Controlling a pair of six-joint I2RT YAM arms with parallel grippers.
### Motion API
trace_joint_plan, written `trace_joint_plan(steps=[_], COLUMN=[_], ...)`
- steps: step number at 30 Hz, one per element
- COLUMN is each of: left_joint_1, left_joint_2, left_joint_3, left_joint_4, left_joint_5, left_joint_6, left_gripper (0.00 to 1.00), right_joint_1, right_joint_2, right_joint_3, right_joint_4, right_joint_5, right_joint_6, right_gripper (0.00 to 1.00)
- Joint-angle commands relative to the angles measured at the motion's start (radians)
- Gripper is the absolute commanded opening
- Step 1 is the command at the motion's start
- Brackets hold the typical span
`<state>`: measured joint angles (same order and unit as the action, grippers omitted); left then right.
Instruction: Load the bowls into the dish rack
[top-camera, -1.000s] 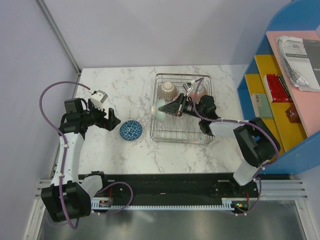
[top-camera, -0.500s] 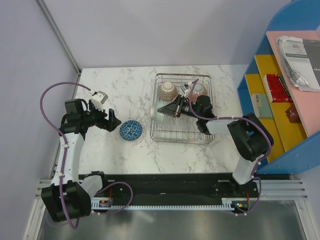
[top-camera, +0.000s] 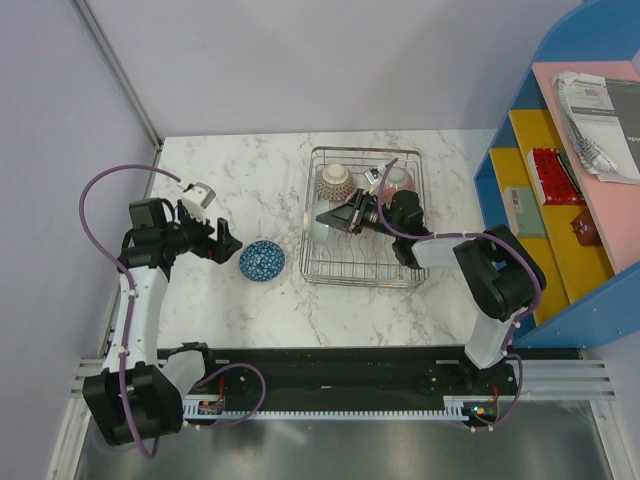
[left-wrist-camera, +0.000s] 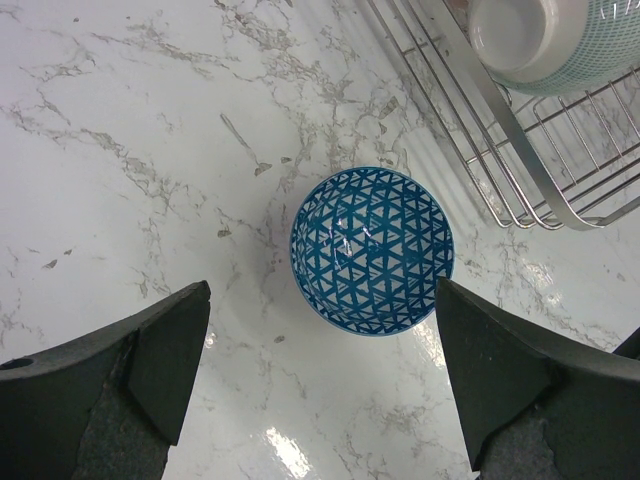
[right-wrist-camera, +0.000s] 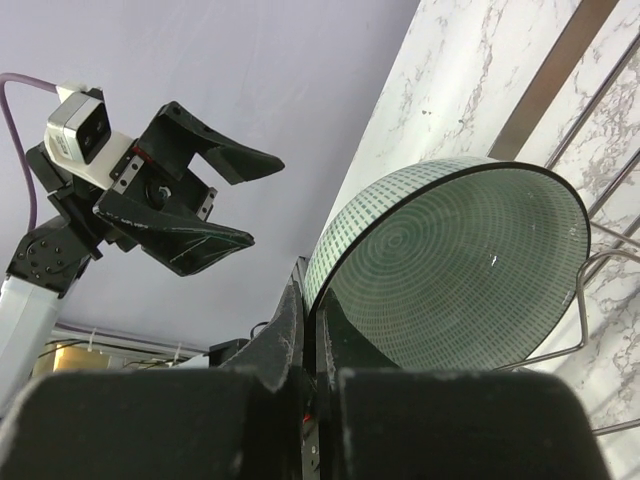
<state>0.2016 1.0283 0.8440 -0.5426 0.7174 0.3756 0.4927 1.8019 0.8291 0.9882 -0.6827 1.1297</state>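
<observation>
- Silver wire makes up the one dish rack, which stands on the white marble table in front of the right arm.
- There are four bowls. Three are in the rack and one is out on the table.
- The blue lattice bowl sits upright on the marble, just beside the rack's left edge.
- The pale green bowl is tipped on its side at the rack's left end. It has a fine grid pattern and a dark rim.
- At the far end of the rack are a brown-patterned bowl and a pinkish bowl. Both seem to be tilted with their bases showing, though the overhead view is too coarse to be sure.
- There are two arms, each trailing a purple cable.
- The left gripper has its claw spread wide and holds nothing. In its wrist view the blue bowl lies between the two fingers without touching them.
- The right gripper has its fingers pressed together on the rim of the green bowl, pinching it.
- From above, the right gripper covers part of the green bowl. The left wrist view cuts that bowl and the rack off at its top corner.
- A blue shelf unit with yellow and pink panels is cropped at the right edge. It holds printed papers and a red item.
- The print on the papers is too small to read, and no brand can be made out anywhere.
</observation>
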Motion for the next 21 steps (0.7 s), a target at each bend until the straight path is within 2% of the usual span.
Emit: trace_joint_plan(steps=[1,8,13,17,21], left_joint_1=[0.005,0.007,0.007,0.009,0.009], left_joint_2=[-0.020,-0.020,-0.022,-0.023,-0.024], left_joint_3=[0.000,0.001,0.000,0.003,0.003], left_joint_4=[0.029,0.027,0.026,0.024,0.023], left_joint_5=[0.037,0.036,0.037,0.039,0.039], left_joint_6=[0.026,0.026,0.028,0.028,0.028], left_gripper=[1.00,1.00,1.00,1.00,1.00], right_joint_1=[-0.008,-0.013,-0.013,-0.013,-0.011], right_joint_2=[-0.029,-0.027,-0.019,-0.018,-0.022], right_joint_3=[-0.007,-0.019,-0.024,-0.024,-0.025], right_joint_4=[0.006,-0.045,-0.066,-0.085,-0.112], right_joint_5=[0.049,0.091,0.097,0.098,0.103], right_joint_6=[-0.041,-0.048,-0.050,-0.047,-0.059], right_gripper=[0.00,0.01,0.11,0.26,0.27])
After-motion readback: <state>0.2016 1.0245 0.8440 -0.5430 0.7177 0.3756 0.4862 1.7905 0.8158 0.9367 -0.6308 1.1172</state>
